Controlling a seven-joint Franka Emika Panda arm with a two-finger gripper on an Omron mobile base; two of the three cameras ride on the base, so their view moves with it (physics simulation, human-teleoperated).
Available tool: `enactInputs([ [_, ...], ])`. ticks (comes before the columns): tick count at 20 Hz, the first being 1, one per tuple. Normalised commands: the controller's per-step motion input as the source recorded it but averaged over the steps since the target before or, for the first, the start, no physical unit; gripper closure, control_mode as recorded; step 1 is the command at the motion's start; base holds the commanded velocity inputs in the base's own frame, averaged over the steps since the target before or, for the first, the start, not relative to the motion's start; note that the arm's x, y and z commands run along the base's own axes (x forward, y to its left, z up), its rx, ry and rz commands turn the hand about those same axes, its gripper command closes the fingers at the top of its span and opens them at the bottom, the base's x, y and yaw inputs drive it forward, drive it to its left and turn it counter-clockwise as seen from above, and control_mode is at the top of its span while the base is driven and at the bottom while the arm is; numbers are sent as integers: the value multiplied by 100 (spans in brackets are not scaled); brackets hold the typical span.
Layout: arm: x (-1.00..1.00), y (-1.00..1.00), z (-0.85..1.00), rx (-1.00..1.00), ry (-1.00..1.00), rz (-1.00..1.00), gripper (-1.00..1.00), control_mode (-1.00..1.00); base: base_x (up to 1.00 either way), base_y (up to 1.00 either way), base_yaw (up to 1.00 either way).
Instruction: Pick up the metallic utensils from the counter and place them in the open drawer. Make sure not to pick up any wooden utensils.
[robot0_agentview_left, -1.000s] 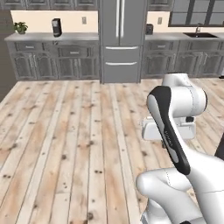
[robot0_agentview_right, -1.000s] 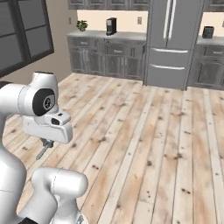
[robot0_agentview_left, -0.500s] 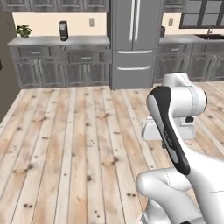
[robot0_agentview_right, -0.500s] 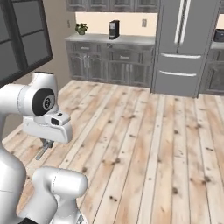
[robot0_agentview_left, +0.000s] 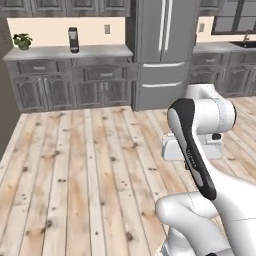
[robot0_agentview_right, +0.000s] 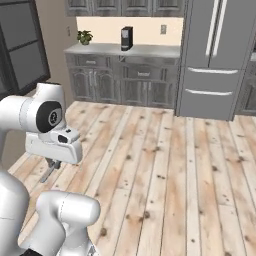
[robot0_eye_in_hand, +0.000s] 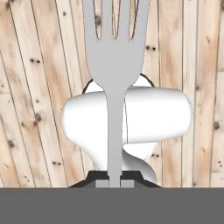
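Gripper clamped on fork handle; its long axis runs straight out from fingertips, tines away. Carried above plank floor; drawer's bearing from the hand can't be judged here

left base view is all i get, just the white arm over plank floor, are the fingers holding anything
Observer: Yes, the hand view shows a thin silver-grey metal fork clamped between the fingers, tines pointing away from the hand.
Operator: is the gripper over the counter or drawer
Observer: No. Under the fork there is only my own white arm and pale wooden plank floor.
Operator: where does the hand sit
Observer: In the right base view the gripper hangs low beside the arm, above the floor.
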Motion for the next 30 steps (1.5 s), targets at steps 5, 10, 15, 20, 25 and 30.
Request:
enactInputs([
  [5,0,0,0,0,0,0,100,100,100,67,-18],
  [10,0,0,0,0,0,0,100,100,100,68,-19],
  [15,0,0,0,0,0,0,100,100,100,51,-29],
  [20,0,0,0,0,0,0,100,100,100,47,-34],
  [25,0,0,0,0,0,0,100,100,83,59,-31],
  [30,0,0,0,0,0,0,100,100,70,64,-34],
])
